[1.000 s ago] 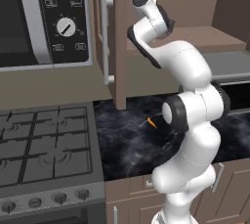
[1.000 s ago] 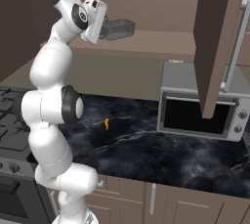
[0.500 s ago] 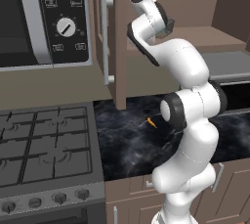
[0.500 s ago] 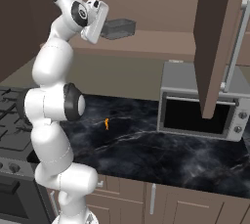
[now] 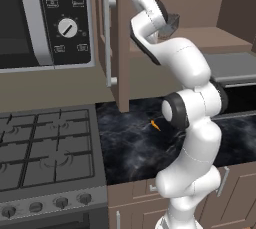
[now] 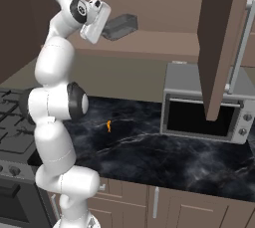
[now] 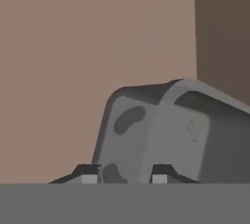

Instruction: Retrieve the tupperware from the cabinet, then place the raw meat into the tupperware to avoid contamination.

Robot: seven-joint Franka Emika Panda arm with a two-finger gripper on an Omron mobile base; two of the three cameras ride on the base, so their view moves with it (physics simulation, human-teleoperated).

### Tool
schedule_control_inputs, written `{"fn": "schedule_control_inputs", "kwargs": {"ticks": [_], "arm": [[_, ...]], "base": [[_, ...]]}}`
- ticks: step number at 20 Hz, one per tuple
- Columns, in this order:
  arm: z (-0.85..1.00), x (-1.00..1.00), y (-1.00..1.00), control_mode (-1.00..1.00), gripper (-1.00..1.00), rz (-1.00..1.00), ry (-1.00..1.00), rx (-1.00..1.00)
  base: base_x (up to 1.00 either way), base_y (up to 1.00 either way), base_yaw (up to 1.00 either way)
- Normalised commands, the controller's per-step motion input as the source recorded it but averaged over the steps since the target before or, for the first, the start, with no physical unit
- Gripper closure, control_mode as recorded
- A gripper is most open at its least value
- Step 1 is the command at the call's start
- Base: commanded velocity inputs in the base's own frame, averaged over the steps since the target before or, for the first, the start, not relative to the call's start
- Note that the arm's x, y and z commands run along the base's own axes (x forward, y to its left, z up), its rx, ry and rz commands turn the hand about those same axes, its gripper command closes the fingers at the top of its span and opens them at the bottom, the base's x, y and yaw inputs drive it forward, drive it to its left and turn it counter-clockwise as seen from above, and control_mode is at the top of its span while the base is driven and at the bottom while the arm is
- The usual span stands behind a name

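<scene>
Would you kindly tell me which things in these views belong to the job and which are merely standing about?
Part of the job:
- tupperware, held up at shelf height
- cabinet, doors open
- raw meat on the counter
- gripper

Standing about:
- toaster oven
- stove
- microwave

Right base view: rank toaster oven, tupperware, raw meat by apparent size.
1. Boxy grey toaster oven on the counter.
2. Translucent grey plastic tupperware in the gripper at shelf height; it sits farther back, so may read slightly small.
3. Tiny orange raw meat sliver on the dark counter.
</scene>
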Motion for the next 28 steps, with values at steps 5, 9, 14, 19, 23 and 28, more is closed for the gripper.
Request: {"fn": "schedule_control_inputs", "kwargs": {"ticks": [5, 9, 14, 19, 23, 28], "arm": [[-0.06, -0.05, 0.00, -1.00, 1.00, -0.03, 0.00, 0.00], [-0.06, -0.18, -0.03, -1.00, 1.00, -0.05, 0.00, 0.00], [-0.02, -0.14, -0.03, -1.00, 1.00, -0.05, 0.00, 0.00], [0.00, -0.15, -0.06, -1.00, 1.00, -0.01, -0.02, 0.00], [0.00, -0.24, -0.12, -1.00, 1.00, -0.03, 0.00, 0.00], [0.00, -0.37, -0.09, -1.00, 1.00, -0.04, -0.02, 0.00]], "base": [[0.00, 0.00, 0.00], [0.00, 0.00, 0.00], [0.00, 0.00, 0.00], [0.00, 0.00, 0.00], [0.00, 0.00, 0.00], [0.00, 0.00, 0.00]]}}
